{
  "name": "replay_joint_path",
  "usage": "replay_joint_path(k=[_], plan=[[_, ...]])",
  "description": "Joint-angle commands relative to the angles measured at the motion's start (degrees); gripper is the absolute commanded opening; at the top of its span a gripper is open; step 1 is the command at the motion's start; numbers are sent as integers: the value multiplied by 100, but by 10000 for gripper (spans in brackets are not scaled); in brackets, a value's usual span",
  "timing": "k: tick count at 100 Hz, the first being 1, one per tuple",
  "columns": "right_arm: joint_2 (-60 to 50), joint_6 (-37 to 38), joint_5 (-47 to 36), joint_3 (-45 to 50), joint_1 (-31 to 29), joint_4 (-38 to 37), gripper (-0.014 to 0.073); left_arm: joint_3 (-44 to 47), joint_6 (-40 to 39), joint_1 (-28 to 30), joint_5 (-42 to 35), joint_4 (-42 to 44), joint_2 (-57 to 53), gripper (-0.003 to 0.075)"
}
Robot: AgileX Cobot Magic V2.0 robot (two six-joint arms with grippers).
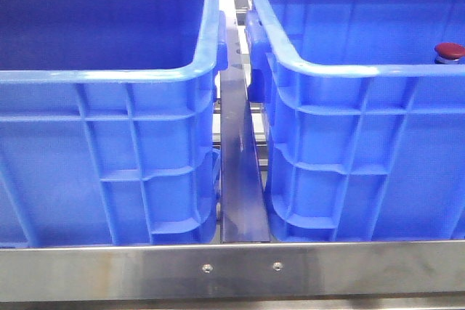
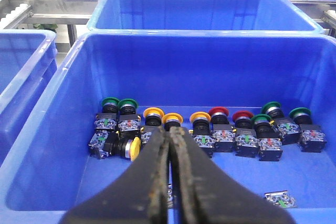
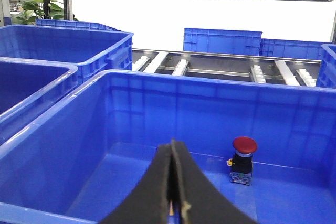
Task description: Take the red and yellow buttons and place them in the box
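Observation:
In the left wrist view my left gripper is shut and empty, hanging over a blue crate. That crate holds a row of push buttons: yellow buttons, red buttons and green ones. One yellow button lies on its side. In the right wrist view my right gripper is shut above the box, a deep blue crate. One red button stands upright on its floor, apart from the fingers. That red button also shows in the front view. Neither gripper shows in the front view.
The front view shows two look-alike blue crates, left and right, with a narrow metal gap between them and a steel rail in front. More blue crates and roller conveyors stand behind. A loose contact block lies on the button crate's floor.

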Motion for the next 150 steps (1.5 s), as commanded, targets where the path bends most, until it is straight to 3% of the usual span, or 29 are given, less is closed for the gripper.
replay_joint_path(k=[1, 29, 70, 75, 150], plan=[[62, -46, 33, -147, -14, 82, -68, -141, -55, 15, -389, -29, 64, -19], [62, -46, 54, -147, -14, 82, -68, 238, -55, 27, -518, -15, 64, -19], [62, -46, 54, -147, -14, 82, -68, 2645, -55, 27, -2814, 14, -945, -19], [67, -46, 65, -147, -14, 82, -68, 2574, -55, 27, -2474, 17, -920, -19], [67, -46, 82, -147, -14, 82, -68, 2606, -55, 27, -2581, 17, -925, -19]])
